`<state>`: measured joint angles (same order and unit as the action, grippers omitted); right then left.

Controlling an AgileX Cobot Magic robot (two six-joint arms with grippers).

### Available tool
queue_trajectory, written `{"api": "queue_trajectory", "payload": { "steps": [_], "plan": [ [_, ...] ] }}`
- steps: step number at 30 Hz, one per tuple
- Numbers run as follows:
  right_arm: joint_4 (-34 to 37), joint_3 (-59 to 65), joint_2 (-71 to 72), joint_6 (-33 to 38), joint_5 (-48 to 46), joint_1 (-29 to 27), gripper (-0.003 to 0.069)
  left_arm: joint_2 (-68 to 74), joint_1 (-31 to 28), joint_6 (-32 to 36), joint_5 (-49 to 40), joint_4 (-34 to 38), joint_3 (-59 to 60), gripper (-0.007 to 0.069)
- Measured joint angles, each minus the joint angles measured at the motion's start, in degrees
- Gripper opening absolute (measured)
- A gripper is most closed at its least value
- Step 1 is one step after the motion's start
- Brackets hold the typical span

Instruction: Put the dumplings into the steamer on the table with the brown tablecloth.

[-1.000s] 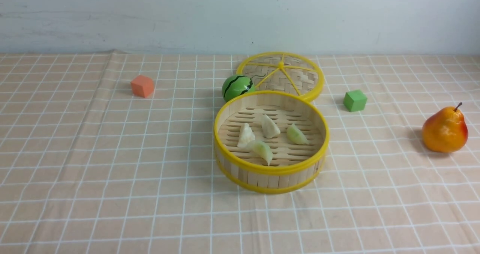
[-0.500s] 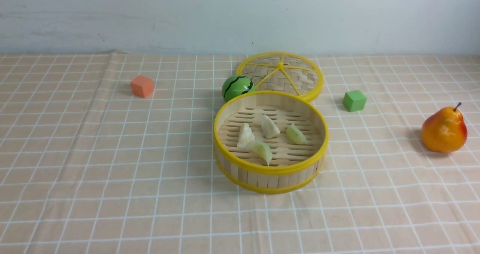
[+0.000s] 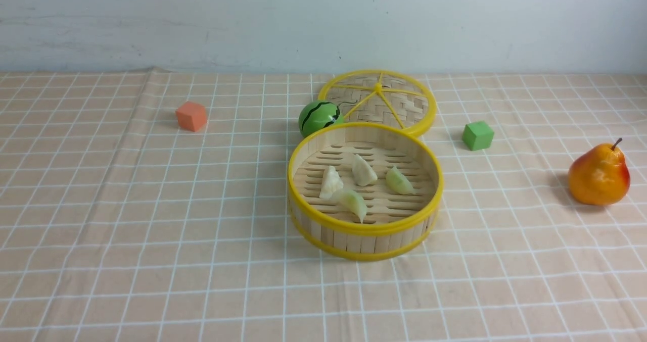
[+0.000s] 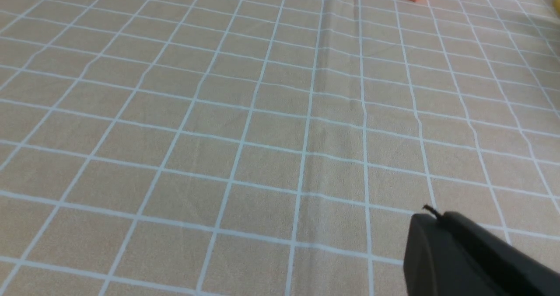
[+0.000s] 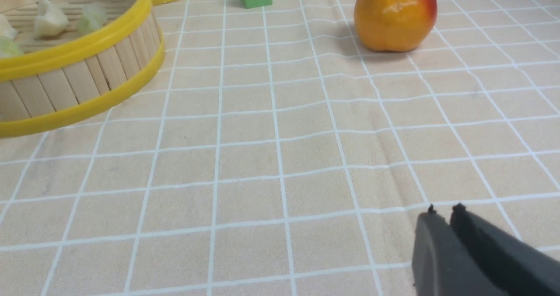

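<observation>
All four dumplings are in the steamer, lying on its slotted floor, two whitish, two pale green! One green one touches a whitish one on the side nearer the worktop's left edge. The steamer sits mid-worktop, on the brown tablecloth. Just behind it, toward the far edge, come the woven lid and the striped green ball. Over to the orange cube, near the far left corner; the green cube and the pear are out toward the right edge. The left gripper is closed, nothing in its fingers; the right gripper shows a slim gap, its fingers seemingly barely parted, also holding nothing.
</observation>
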<state>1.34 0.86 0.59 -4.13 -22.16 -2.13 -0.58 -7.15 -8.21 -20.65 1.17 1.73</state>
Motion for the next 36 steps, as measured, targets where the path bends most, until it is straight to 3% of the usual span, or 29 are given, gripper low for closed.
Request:
{"api": "queue_trajectory", "payload": {
  "steps": [36],
  "plan": [
    [0.0, 0.0, 0.0, 0.0, 0.0, 0.0, 0.0092, 0.0, 0.0, 0.1, 0.0, 0.0, 0.0, -0.0002]
  ]
}}
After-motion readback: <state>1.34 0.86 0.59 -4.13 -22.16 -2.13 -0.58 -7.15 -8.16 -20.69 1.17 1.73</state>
